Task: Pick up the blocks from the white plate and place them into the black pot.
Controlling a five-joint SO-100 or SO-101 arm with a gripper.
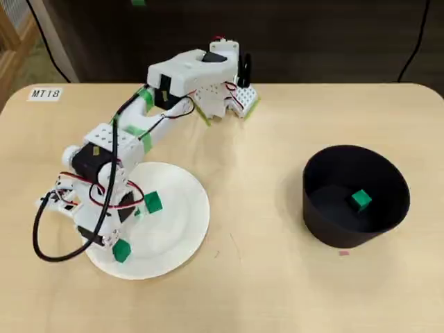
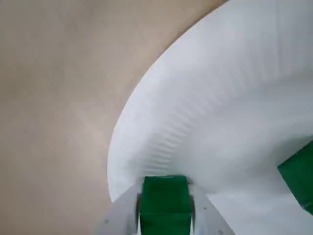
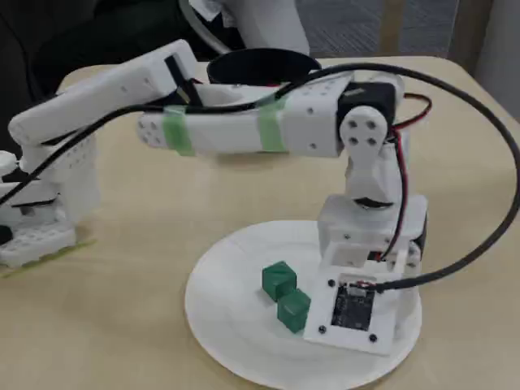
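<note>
The white plate lies at the left of the table in the overhead view. My gripper hangs low over the plate's near rim, and its fingers press both sides of a green block. A second green block rests free on the plate beside it. The black pot stands far to the right in the overhead view. One green block lies on the pot's floor.
The arm's base is at the table's back edge, and its links and a looping black cable stretch over the plate's left side. A label is stuck at the back left corner.
</note>
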